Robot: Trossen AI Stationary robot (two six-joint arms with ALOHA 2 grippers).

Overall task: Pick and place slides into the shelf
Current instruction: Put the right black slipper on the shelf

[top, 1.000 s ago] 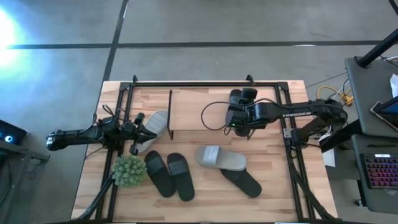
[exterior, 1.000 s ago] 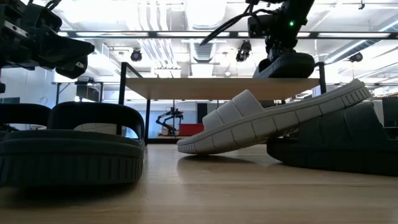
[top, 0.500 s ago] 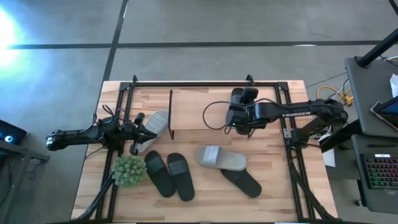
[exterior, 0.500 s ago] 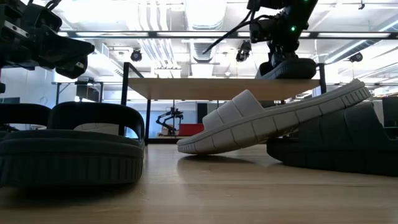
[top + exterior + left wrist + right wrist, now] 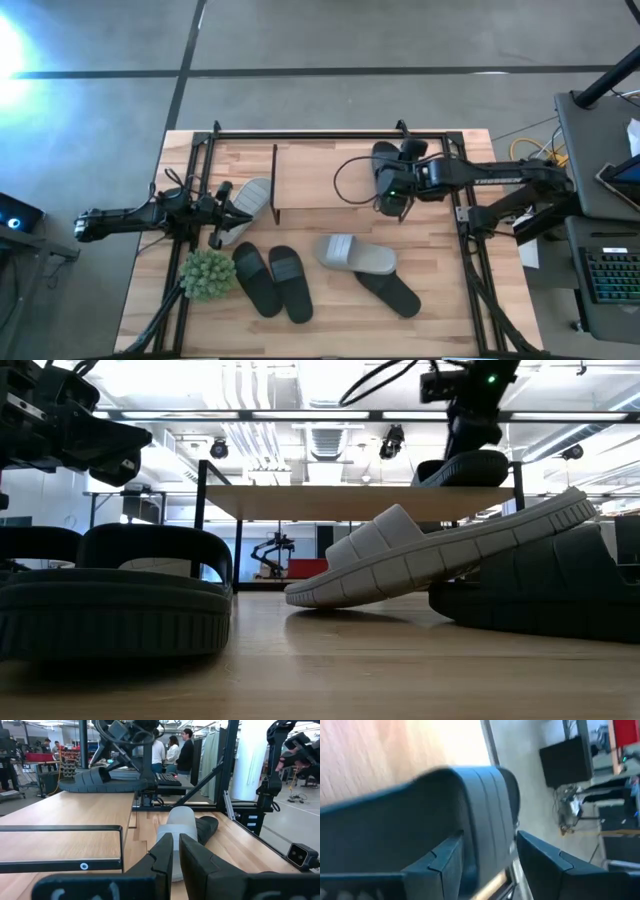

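Note:
A black slide (image 5: 388, 178) lies on the right end of the shelf's wood top (image 5: 320, 180); it also shows in the low view (image 5: 462, 468). My right gripper (image 5: 398, 182) is open just above it, and its fingers stand on either side of the strap (image 5: 485, 805). My left gripper (image 5: 222, 212) is shut and empty. It hovers over a light grey slide (image 5: 252, 200) that lies on the table by the shelf's left end. A second grey slide (image 5: 355, 255) leans on a black slide (image 5: 395, 292). Two black slides (image 5: 272, 282) lie at the front left. My right gripper points down at the black slide's strap (image 5: 487, 820), one finger on each side of it. A strip of light shows between the strap and one finger (image 5: 545, 865). I cannot tell whether the other finger (image 5: 445, 862) touches it. The slide lies on the shelf top.
A small green spiky plant (image 5: 207, 273) stands at the front left, near my left arm. A black frame of rods (image 5: 470, 250) runs around the table. The rest of the shelf top (image 5: 75, 812) is bare. People stand in the room behind (image 5: 187, 745).
My right gripper has let go of the black slide on the right end of the top board, where it now lies flat. The gripper has then gone up a little and toward the table's right edge.

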